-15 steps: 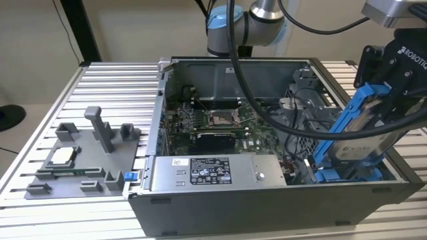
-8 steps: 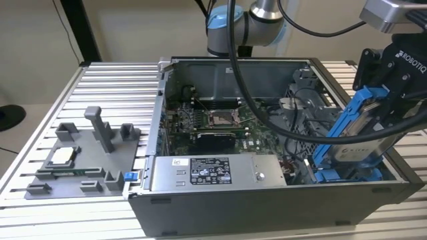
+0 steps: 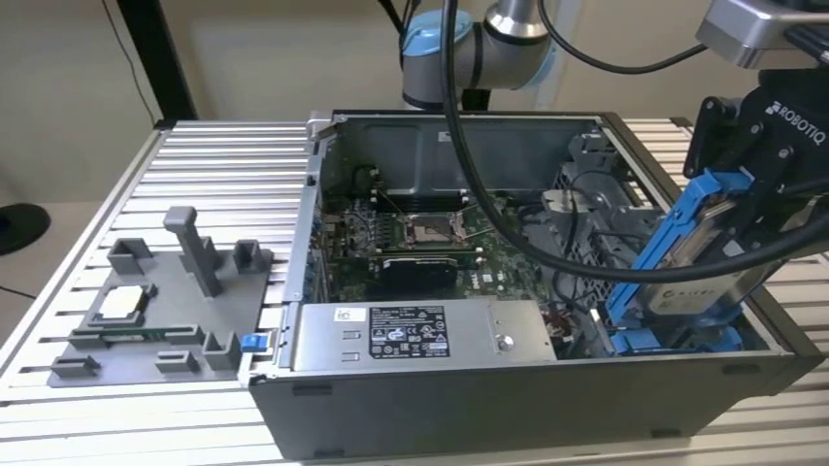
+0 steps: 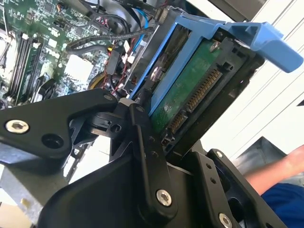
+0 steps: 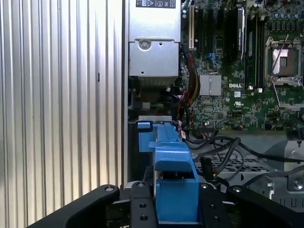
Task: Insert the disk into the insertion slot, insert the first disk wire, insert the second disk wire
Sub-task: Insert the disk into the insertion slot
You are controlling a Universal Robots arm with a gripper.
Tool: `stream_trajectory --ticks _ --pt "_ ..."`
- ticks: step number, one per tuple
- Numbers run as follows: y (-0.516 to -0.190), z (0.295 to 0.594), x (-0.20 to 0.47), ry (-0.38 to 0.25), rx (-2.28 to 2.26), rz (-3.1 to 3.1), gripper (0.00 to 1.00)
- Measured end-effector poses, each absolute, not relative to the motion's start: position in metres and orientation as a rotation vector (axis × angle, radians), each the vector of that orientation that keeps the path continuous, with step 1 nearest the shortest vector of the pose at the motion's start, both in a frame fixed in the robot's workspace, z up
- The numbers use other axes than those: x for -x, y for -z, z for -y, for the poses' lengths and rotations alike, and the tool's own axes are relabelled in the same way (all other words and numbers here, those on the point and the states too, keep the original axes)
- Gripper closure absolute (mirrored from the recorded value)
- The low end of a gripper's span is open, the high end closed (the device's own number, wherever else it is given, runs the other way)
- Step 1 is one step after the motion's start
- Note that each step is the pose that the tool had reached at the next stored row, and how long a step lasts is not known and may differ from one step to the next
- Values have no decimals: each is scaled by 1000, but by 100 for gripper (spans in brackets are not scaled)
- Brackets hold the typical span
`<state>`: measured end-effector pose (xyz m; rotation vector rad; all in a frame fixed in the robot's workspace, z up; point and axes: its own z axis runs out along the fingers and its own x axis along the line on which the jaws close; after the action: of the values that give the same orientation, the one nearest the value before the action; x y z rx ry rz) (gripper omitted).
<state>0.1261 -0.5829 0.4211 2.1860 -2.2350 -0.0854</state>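
my black two-fingered pincer (image 3: 748, 199) is closed tight on the flat silver-grey disk (image 3: 693, 282) in its bright blue plastic carrier, one finger on each side of the frame, as both wrist views show. i hold it across its two broad faces, i judge.

the disk hangs at the near corner of the open grey metal computer case (image 3: 518, 413), on the exterior view's right, over the insertion slot (image 3: 667, 342), a grey bay with blue rails. its long axis is steeply tilted, not upright. the top leans away to the exterior view's right and the lower end points down into the slot's mouth. whether it touches the rails i cannot tell. the tilt seems meant to feed the lower end in first.

in the second wrist view the green board face (image 4: 190, 90) and its connector row lie at the end nearest my wrist, away from the slot.

the silver power-supply box (image 3: 421, 335) lies just beside the slot, to the exterior view's left.
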Motion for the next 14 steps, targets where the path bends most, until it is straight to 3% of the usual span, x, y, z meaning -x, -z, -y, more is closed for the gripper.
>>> stream_trajectory --ticks 14 --pt "-419 578 -126 85 -2186 2235 100"
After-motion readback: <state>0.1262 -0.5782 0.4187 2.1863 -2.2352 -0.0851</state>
